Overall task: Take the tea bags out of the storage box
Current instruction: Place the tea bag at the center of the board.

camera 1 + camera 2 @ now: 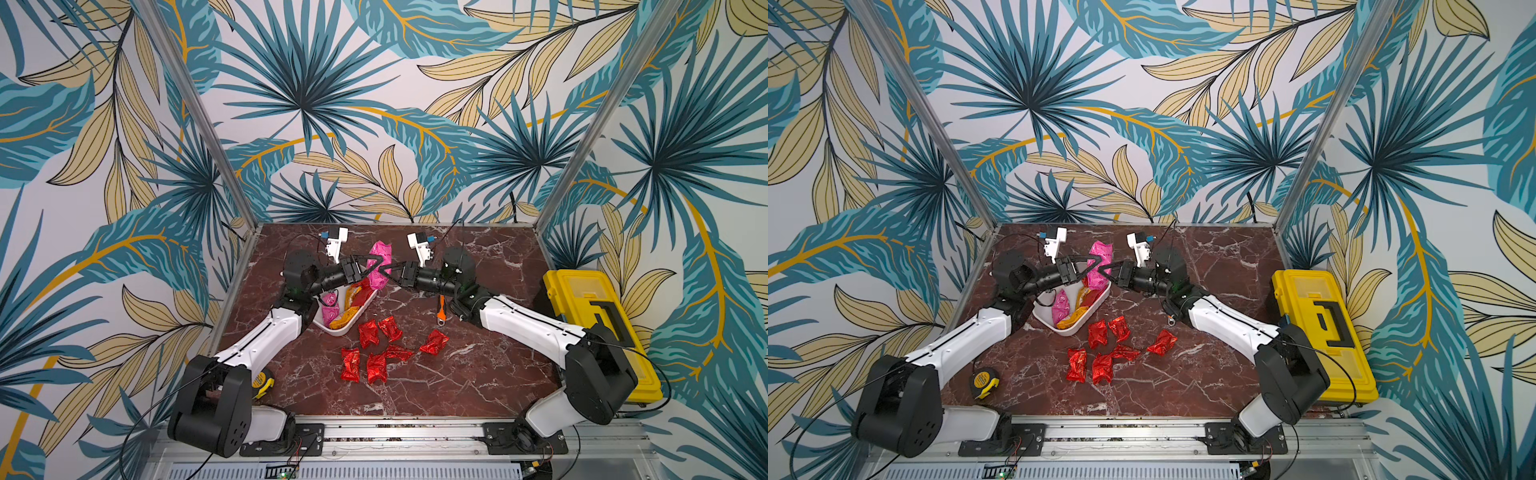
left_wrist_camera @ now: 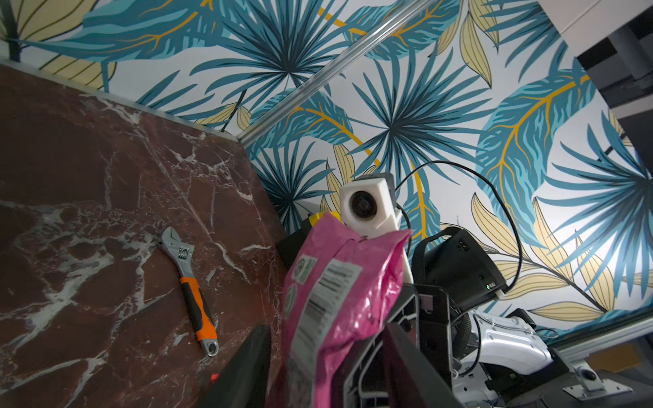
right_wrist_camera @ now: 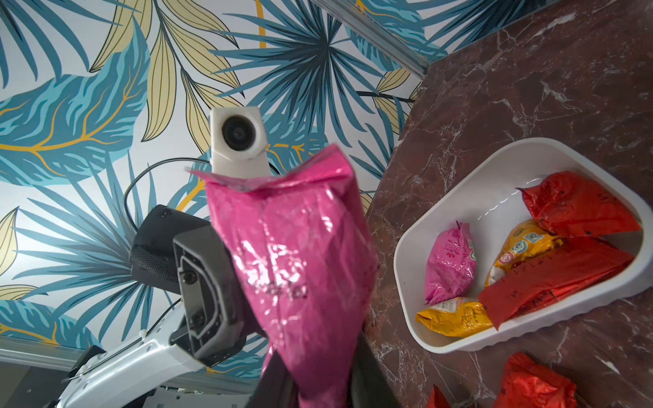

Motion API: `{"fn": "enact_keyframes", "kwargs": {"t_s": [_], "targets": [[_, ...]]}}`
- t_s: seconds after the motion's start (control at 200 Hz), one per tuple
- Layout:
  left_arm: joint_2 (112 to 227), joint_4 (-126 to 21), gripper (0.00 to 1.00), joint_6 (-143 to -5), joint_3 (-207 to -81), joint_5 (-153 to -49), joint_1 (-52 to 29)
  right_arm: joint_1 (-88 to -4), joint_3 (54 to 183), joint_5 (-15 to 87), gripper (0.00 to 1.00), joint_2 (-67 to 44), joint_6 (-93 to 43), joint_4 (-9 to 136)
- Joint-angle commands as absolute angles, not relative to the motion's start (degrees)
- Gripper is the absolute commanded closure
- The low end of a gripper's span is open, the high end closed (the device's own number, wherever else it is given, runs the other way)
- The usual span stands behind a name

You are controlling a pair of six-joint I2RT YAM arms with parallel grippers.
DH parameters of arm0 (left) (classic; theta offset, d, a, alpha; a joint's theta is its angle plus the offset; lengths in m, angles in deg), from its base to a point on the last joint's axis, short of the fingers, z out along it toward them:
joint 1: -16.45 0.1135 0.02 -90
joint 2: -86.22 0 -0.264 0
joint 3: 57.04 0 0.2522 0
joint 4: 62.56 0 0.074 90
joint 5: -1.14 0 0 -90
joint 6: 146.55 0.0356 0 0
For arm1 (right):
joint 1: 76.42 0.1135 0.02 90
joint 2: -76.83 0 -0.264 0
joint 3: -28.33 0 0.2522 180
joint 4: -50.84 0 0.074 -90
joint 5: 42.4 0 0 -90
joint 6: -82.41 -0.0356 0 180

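A pink tea bag (image 1: 380, 259) (image 1: 1100, 259) hangs in the air above the far end of the white storage box (image 1: 340, 331) (image 1: 1073, 330). My right gripper (image 3: 319, 353) (image 1: 386, 270) is shut on its lower end, pinching the foil narrow. My left gripper (image 2: 325, 332) (image 1: 370, 266) faces it with its fingers open on either side of the same bag (image 2: 339, 293). In the box (image 3: 441, 212) lie a pink tea bag (image 3: 448, 261), orange-yellow ones (image 3: 452, 316) and red ones (image 3: 576, 205). Several red tea bags (image 1: 368, 332) lie on the table in front of the box.
An orange-handled wrench (image 2: 192, 293) (image 1: 441, 309) lies on the marble table under my right arm. A yellow toolbox (image 1: 598, 328) stands at the right edge. A yellow tape measure (image 1: 984, 380) sits beside my left arm near the front.
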State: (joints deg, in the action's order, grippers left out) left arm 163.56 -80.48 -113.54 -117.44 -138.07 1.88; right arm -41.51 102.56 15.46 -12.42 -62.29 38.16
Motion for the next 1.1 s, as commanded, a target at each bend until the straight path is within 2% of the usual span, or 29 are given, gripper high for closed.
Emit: {"fn": "enact_keyframes", "kwargs": {"t_s": [0.0,0.145,0.406,0.766,0.886,1.026,1.096], "targets": [[160.07,-71.01,0.3,-107.8,-117.69,-133.45,2.07,-41.44,100.98,18.56,0.8,-11.03,-59.99,43.46],[156.22,-52.81,0.26,-100.37,-118.65,-120.06,2.75,-41.71,100.1,26.91,0.88,-9.12,-54.5,59.36],[154.81,-30.76,0.27,-96.36,-118.7,-103.57,2.83,-41.84,94.58,39.06,0.89,-8.87,-54.52,70.19],[156.23,-21.51,0.31,-93.39,-118.53,-93.41,2.83,-41.72,98.37,41.45,0.88,-20.16,-52.95,76.54],[158.22,-21.61,0.32,-92.78,-118.7,-92.22,2.86,-41.74,98.96,41.42,0.81,-21.96,-52.59,76.55],[160.82,-22.27,0.32,-91.82,-119.18,-90.85,2.84,-41.78,97.71,44.0,0.6,-18.91,-52.3,78.38],[162.1,-22.51,0.32,-91.37,-119.56,-89.99,2.89,-41.75,94.03,46.9,0.5,-13.52,-52.78,73.65]]}}
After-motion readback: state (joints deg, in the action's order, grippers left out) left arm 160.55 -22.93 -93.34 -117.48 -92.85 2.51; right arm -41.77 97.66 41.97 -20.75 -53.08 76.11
